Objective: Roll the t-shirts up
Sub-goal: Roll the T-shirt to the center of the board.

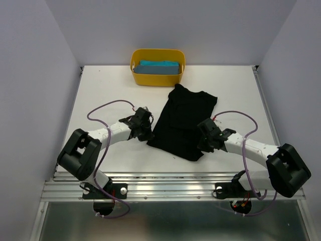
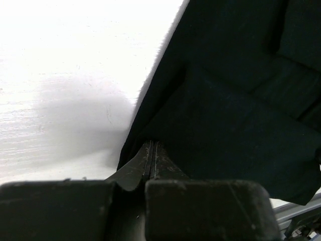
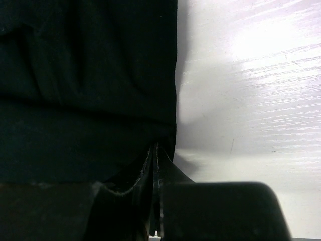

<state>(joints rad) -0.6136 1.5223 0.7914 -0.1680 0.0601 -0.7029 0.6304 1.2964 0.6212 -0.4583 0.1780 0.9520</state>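
Note:
The black t-shirt (image 1: 183,120) lies flat on the white table, folded into a long strip with its collar end towards the tub. My left gripper (image 1: 147,132) is at its near left corner, jaws shut on the cloth edge (image 2: 235,115). My right gripper (image 1: 203,143) is at its near right corner, jaws shut on the hem (image 3: 85,90). In both wrist views the fingers are pressed together with black cloth pinched between them. The teal-blue t-shirt (image 1: 159,67) lies in the tub.
The yellow plastic tub (image 1: 155,80) stands at the back middle of the white table (image 1: 241,95). Grey walls close in the left, right and back. The table's metal front rail (image 1: 170,187) runs just behind both arm bases.

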